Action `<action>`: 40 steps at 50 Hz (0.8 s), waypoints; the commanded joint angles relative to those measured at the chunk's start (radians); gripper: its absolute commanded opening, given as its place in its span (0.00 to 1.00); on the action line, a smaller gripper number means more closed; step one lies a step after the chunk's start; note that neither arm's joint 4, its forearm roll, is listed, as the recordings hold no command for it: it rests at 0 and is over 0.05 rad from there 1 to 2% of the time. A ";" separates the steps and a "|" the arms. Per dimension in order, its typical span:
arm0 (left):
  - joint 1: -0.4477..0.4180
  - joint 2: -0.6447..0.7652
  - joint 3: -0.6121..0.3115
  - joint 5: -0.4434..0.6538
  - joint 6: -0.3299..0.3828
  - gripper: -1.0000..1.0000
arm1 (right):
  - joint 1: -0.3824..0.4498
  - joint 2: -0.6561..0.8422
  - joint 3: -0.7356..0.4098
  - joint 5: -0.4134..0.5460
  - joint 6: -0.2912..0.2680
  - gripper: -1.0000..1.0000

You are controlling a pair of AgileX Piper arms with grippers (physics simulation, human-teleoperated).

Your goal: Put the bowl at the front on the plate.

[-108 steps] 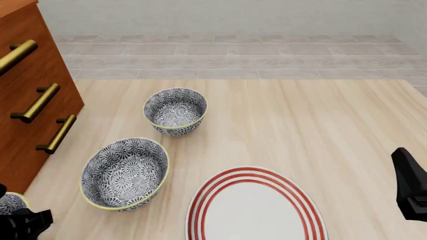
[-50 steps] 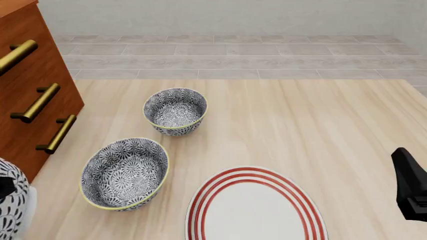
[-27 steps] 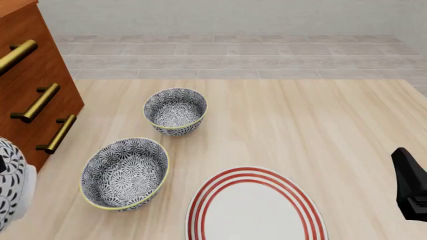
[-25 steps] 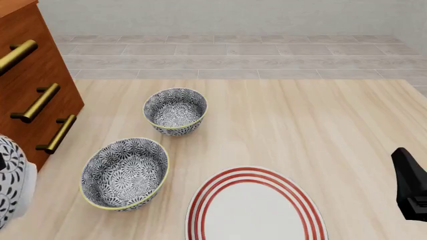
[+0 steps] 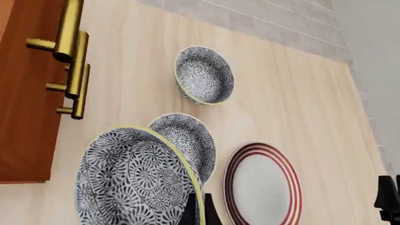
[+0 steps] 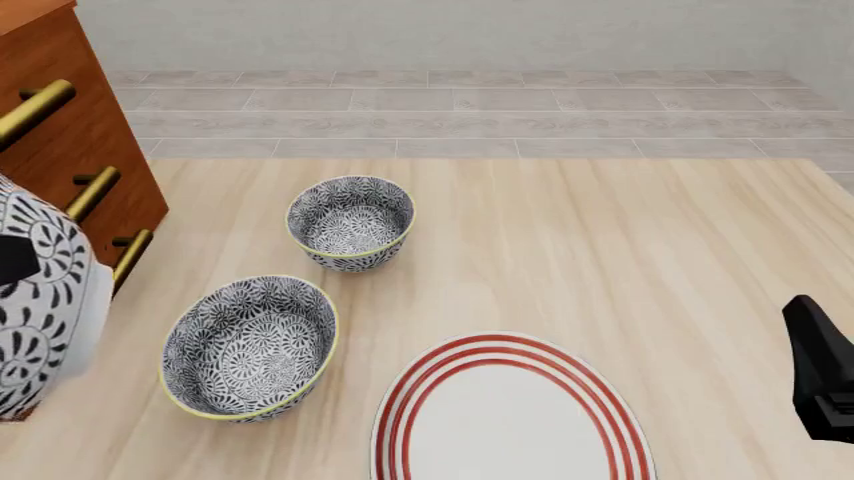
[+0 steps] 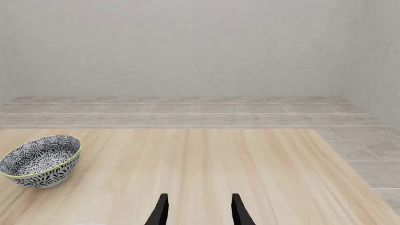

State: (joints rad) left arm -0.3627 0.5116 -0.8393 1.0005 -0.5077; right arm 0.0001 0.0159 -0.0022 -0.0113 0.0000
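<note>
Bowl (image 5: 134, 180) is pinched at its rim by the left gripper (image 5: 196, 208); it could get clipped on the middle bowl (image 6: 250, 346) en route to the plate (image 6: 513, 412). Right gripper (image 7: 197, 209) sits spread, idle.

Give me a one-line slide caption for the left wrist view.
Left gripper holds the front bowl by its rim, lifted above the table, the plate empty beside it.

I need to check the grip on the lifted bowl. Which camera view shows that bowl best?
The left wrist view: the bowl fills the foreground, a fingertip at its rim. The front view shows only its patterned outside at the edge. The right wrist view misses it.
</note>
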 commanded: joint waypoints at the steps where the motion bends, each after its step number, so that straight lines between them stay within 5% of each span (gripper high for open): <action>1: -0.092 0.067 -0.036 -0.064 0.026 0.00 | 0.000 -0.004 0.000 0.004 0.000 1.00; 14: -0.225 0.209 -0.154 -0.131 0.070 0.00 | 0.000 -0.005 0.000 0.004 0.000 1.00; 40: -0.395 0.405 -0.171 -0.232 0.179 0.00 | 0.000 -0.004 0.000 0.004 0.000 1.00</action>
State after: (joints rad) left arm -0.6931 0.8565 -0.9994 0.8035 -0.3699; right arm 0.0000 0.0158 -0.0022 -0.0113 0.0000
